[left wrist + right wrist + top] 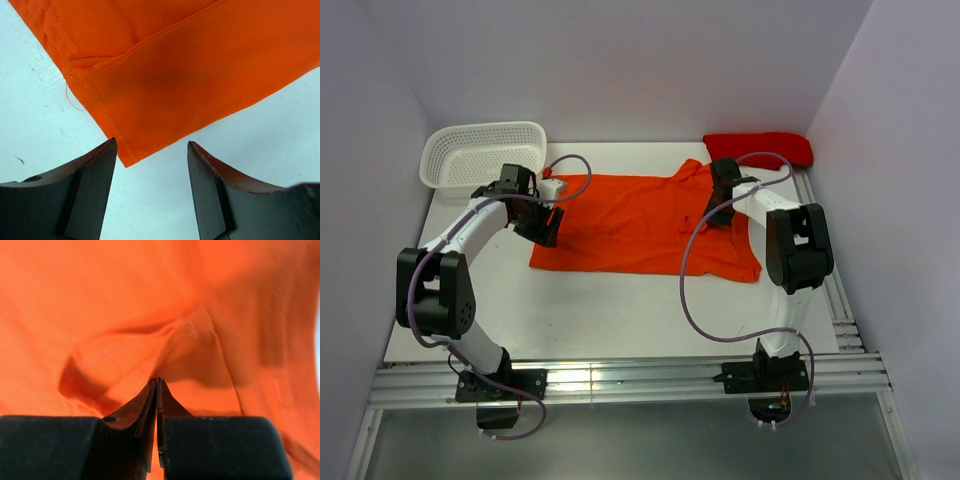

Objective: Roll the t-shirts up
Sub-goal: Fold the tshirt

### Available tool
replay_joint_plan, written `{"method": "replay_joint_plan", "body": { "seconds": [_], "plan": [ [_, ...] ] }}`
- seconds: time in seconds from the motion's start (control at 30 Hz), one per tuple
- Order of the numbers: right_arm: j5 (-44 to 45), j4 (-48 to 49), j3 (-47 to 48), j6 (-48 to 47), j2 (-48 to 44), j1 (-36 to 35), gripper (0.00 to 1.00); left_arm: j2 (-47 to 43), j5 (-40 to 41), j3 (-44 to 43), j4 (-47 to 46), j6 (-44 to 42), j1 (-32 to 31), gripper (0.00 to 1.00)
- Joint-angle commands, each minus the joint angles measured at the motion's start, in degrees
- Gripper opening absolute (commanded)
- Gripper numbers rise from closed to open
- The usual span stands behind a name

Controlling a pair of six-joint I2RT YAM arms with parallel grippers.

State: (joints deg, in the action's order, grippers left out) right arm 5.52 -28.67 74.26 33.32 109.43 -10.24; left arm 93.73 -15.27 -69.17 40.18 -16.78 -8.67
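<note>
Orange t-shirt (630, 225), one, flat; one red bundle (758, 149); left tool (151, 145) released, right tool (158, 380) pinching the t-shirt.

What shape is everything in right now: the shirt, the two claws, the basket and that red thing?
orange t-shirt: spread out flat, not rolled, puckered where the right gripper pinches it.
left gripper: open, over a corner of the shirt, holding nothing.
right gripper: shut on a pinch of the shirt's fabric.
white basket: upright, looks empty.
red cloth: bundled up, lying apart from the shirt.
</note>
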Motion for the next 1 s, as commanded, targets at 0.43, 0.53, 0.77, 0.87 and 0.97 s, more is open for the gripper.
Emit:
{"method": "replay_joint_plan", "body": {
  "seconds": [0.43, 0.53, 0.77, 0.87, 0.97],
  "plan": [
    [-0.51, 1.07, 9.42, -0.27, 5.28, -0.04, 0.24, 0.05, 3.39, 0.17, -2.64, 1.13, -0.12, 0.66],
    [0.02, 2.12, 5.03, -0.01, 1.07, 0.75, 0.31, 0.40, 5.60, 2.54, -4.23, 0.78, 0.49, 0.68],
    [-3.40, 7.04, -13.59, 1.31, -17.98, 5.84, 0.49, 0.31, -1.77, 4.65, -4.06, -1.68, 6.11, 0.76],
    [-7.26, 9.76, -24.82, 2.18, -24.93, 9.17, 0.56, 0.92, -5.29, 5.09, -2.57, -3.35, 8.48, 0.77],
    [-10.35, 11.35, -31.51, 2.54, -29.44, 12.33, 0.61, 2.33, -9.24, 5.18, -1.95, -4.49, 11.82, 0.78]
  ]
}}
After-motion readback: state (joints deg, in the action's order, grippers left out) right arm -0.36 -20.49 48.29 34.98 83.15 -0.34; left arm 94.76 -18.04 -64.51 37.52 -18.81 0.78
